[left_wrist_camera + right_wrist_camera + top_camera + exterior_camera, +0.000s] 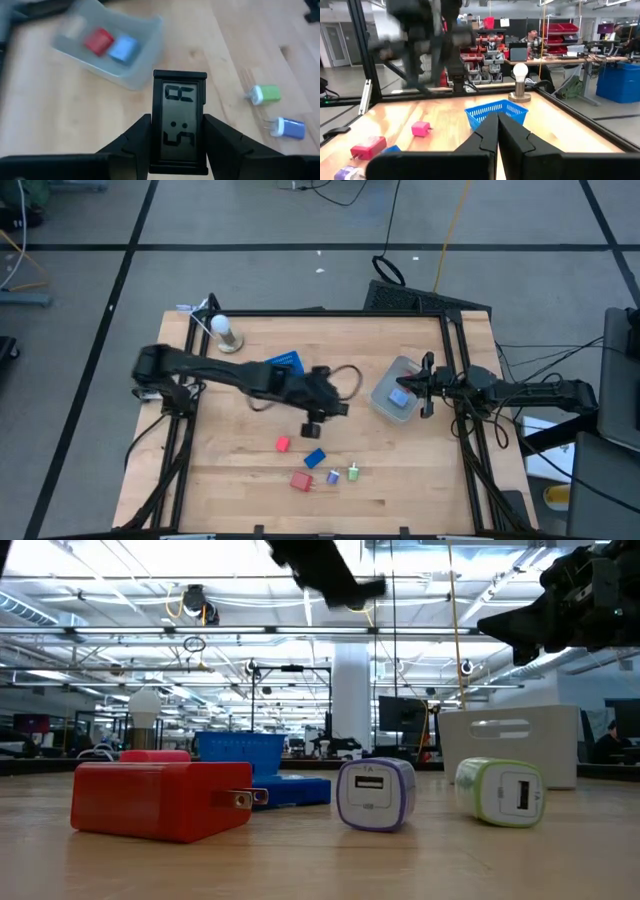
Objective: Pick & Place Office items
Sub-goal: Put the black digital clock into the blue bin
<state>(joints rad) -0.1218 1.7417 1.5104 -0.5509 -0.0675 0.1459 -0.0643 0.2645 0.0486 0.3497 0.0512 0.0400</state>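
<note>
From above, the left gripper (313, 423) hangs over mid-table with the grey translucent plastic bin (394, 398) to its right, where the right gripper (428, 386) hovers at the bin's right edge. The left wrist view shows its fingers (131, 145) pinching a small black digital clock (179, 121), with red and blue chargers in the bin and a green one (264, 94) and a blue-purple one (286, 128) on the wood. In the right wrist view the right fingers (487, 137) are pressed together, empty, facing a blue mesh basket (496, 112).

The table (400, 480) is showing smooth, pale wood grain. The red charger (160, 798) is looking like glossy plastic, the bin (135, 70) like frosted translucent plastic.
</note>
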